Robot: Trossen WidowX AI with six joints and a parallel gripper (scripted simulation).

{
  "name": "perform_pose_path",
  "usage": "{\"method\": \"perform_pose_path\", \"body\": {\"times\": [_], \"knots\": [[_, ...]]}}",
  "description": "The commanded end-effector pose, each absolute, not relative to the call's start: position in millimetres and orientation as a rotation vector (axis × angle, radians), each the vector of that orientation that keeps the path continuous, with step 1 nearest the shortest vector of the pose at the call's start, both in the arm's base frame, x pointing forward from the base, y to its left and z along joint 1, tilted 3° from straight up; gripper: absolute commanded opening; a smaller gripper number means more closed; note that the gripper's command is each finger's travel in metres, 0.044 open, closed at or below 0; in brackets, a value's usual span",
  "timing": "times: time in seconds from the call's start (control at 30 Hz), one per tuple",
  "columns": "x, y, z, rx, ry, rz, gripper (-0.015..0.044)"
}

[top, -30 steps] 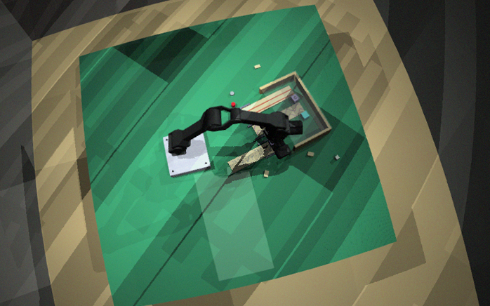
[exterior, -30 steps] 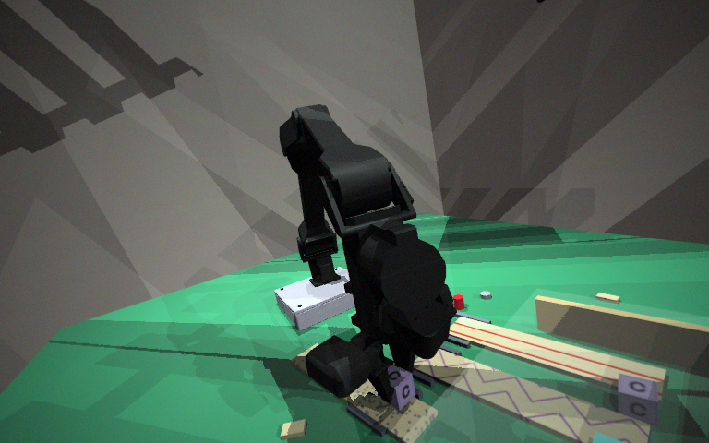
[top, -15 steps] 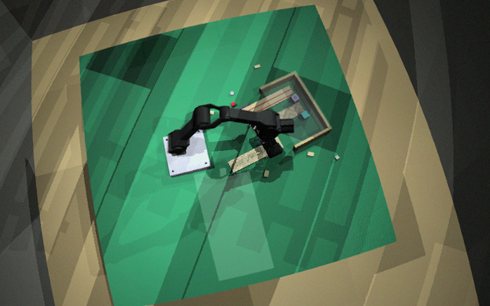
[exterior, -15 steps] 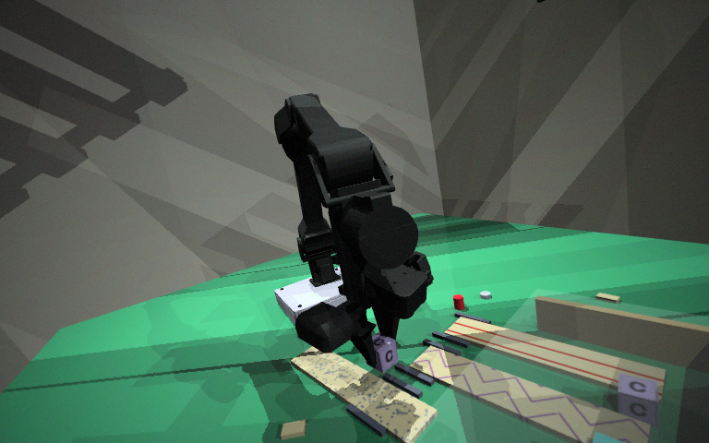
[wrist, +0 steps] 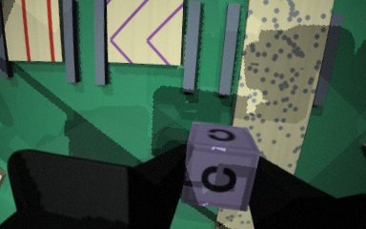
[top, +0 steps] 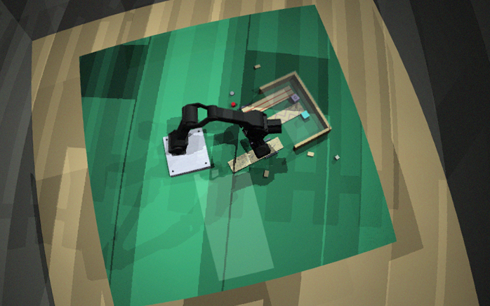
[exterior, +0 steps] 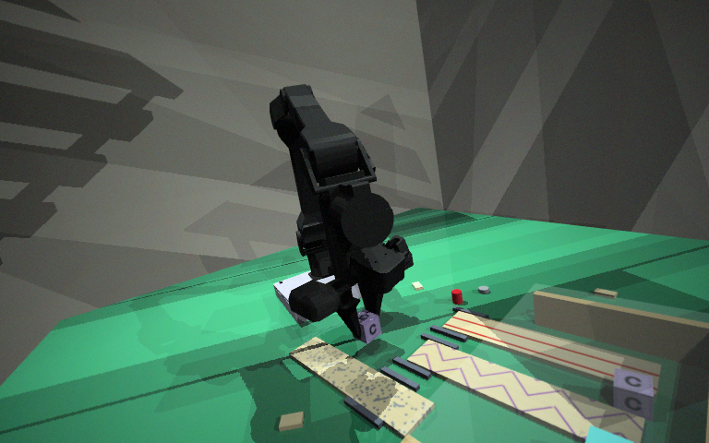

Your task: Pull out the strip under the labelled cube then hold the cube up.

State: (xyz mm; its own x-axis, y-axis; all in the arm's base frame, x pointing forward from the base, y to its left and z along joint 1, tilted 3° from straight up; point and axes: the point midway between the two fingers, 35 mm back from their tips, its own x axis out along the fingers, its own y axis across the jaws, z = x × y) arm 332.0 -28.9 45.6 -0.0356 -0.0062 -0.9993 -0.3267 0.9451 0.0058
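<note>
The claw is gripping a purple cube marked with a black C, one finger on either side of it. The cube hangs just above the green surface, slightly tilted. In the exterior scene it is on the far side of the speckled strip. From above, that strip lies flat outside the wooden walls, with dark rails along its sides.

To the right in the exterior scene, the zigzag strip and, farther back, the red-lined strip lie partly inside the walls. Another purple cube marked C sits at the right end of the red-lined strip. A cyan block is near the right end of the zigzag strip.

Farther back, a red cylinder stands upright near a grey disc. A small tan block lies on the near side of the speckled strip, apart from it. The black arm rises from a white base plate at the far left.
</note>
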Motion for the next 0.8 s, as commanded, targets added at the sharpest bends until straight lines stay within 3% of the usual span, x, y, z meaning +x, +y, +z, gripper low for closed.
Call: {"method": "perform_pose_path", "body": {"times": [0.0,0.77], "knots": [[315,-27,47,-0.259,1.581,0.26,0.0],[307,-26,83,-0.259,1.582,0.261,0.0]]}}
